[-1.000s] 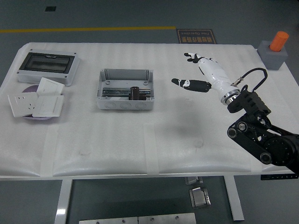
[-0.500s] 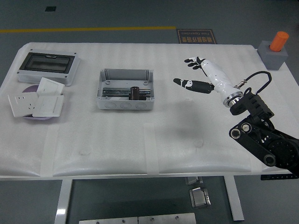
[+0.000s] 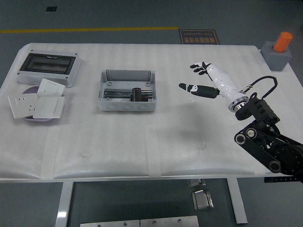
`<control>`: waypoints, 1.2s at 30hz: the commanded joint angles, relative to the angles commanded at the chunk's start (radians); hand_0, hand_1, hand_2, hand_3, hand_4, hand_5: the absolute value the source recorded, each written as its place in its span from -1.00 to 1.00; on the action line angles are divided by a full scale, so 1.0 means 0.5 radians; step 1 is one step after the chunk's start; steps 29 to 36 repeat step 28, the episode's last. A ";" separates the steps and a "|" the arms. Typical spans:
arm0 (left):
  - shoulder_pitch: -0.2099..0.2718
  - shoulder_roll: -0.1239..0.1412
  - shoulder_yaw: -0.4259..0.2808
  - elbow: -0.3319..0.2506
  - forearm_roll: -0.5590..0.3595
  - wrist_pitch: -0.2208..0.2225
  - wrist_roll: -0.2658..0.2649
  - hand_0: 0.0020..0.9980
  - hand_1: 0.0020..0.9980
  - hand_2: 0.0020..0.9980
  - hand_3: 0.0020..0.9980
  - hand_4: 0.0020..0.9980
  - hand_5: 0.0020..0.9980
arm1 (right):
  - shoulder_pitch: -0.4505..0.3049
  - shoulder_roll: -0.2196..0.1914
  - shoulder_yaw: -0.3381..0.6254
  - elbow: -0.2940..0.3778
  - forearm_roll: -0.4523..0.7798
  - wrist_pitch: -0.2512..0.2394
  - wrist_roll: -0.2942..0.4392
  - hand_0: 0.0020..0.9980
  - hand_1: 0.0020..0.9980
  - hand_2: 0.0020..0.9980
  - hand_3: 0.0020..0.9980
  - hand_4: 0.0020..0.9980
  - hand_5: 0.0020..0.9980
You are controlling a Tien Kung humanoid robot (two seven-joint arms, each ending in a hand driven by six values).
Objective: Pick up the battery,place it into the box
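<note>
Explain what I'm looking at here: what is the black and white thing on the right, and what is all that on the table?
It is one picture, taken from a camera high on the robot, looking down over a white table. The black arm ending in a white right hand is the robot's; its fingers are spread and hold nothing. No left arm shows. In the middle is an open grey box with a small dark battery already inside. At the left are a cabinet with a dark window and white wall sockets on a purple plate. An orange cylinder stands on a grey block at the far right corner.
</note>
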 joint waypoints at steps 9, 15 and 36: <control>0.010 -0.003 -0.003 0.000 0.004 -0.014 0.019 0.19 0.24 0.01 0.29 0.17 -0.26 | -0.016 0.006 0.016 0.040 0.005 -0.018 -0.057 0.38 0.36 0.42 0.51 0.86 0.08; 0.013 0.000 0.003 0.000 -0.009 -0.011 0.018 0.19 0.24 0.01 0.29 0.16 -0.29 | -0.027 0.015 -0.019 0.057 0.126 -0.018 -0.049 0.18 0.27 0.40 0.51 0.83 0.01; 0.039 -0.011 -0.016 0.005 0.010 -0.008 0.022 0.19 0.24 0.01 0.29 0.16 -0.31 | -0.058 0.022 -0.044 0.103 0.223 -0.026 -0.011 0.02 0.25 0.39 0.50 0.83 0.02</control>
